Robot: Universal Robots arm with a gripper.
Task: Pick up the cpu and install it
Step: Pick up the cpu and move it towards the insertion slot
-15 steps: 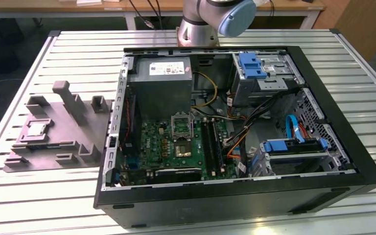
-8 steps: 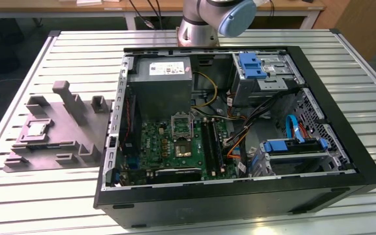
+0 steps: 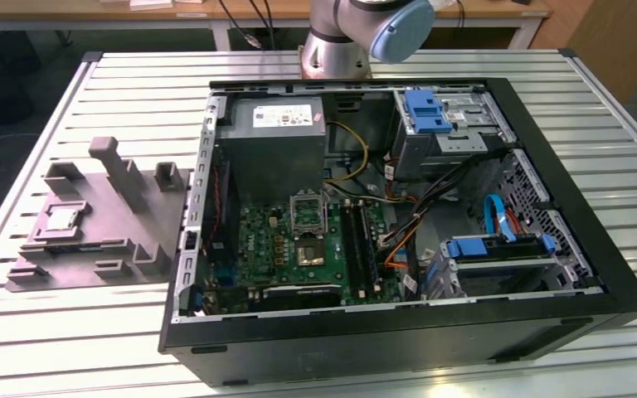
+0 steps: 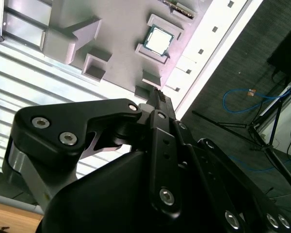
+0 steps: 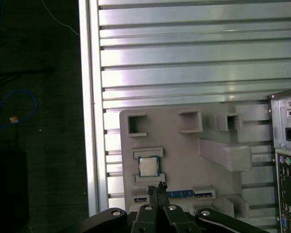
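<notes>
The cpu [image 3: 62,218] is a small silvery square chip lying flat in a recess of the grey fixture plate [image 3: 109,240], on the table at the exterior view's left. Both wrist views look down on the cpu [image 4: 159,40] [image 5: 148,166] from well above. My gripper [image 5: 156,187] [image 4: 157,96] hangs high over the fixture, its black fingertips pressed together with nothing between them and pointing close beside the chip. Inside the open computer case, the green circuit board [image 3: 296,249] shows its metal-framed socket [image 3: 311,251].
The black computer case [image 3: 407,332] lies open on the slatted aluminium table [image 3: 97,332], holding a power supply [image 3: 279,124], drive bays with blue clips and loose cables. The fixture has raised blocks and posts [image 3: 109,153]. The table edge [image 5: 92,121] runs near the fixture.
</notes>
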